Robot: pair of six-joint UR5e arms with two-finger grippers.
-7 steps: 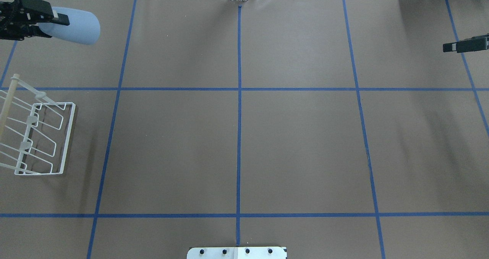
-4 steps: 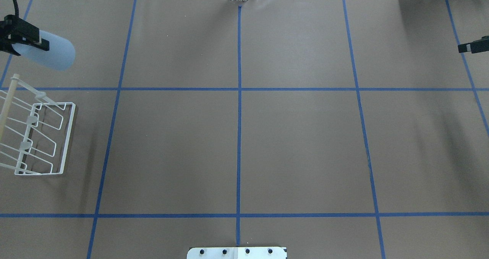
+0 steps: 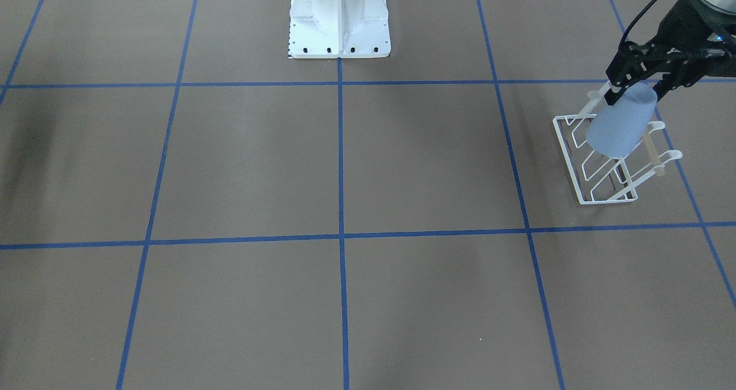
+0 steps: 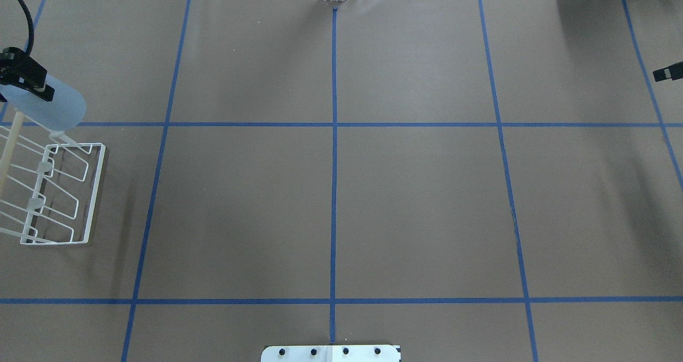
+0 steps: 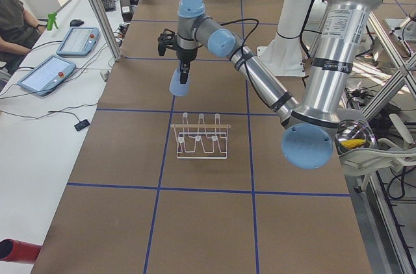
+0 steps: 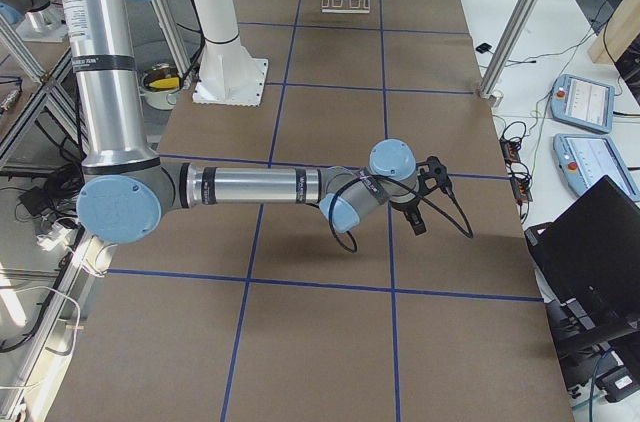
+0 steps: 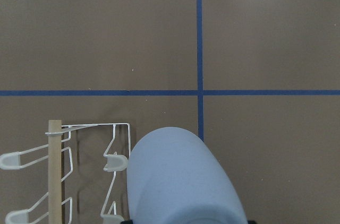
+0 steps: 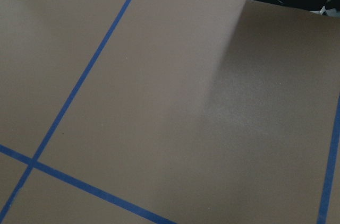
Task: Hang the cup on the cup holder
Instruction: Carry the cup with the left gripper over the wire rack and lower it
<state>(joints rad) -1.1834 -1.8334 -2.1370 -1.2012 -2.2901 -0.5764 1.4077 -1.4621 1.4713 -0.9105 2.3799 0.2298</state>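
My left gripper [image 4: 24,80] is shut on the base end of the light blue cup [image 4: 53,108], which tilts with its wider rim pointing down toward the table. The cup [image 3: 620,124] hangs in the air over the far end of the white wire cup holder [image 3: 604,174], apart from its hooks. The left wrist view shows the cup [image 7: 180,181] beside the cup holder's wooden rod [image 7: 54,171] and hook tips. My right gripper [image 4: 667,73] sits at the far right edge, only a black tip showing. It is open.
The white robot pedestal [image 3: 339,22] stands at mid table on the robot's side. Blue tape lines grid the brown table cover [image 4: 416,202]. A seated person [image 5: 12,17] and tablets [image 5: 45,73] are beyond the table's far edge.
The left gripper has carried the cup toward the robot and over the cup holder's far end. The right gripper has drawn back farther toward the right edge.
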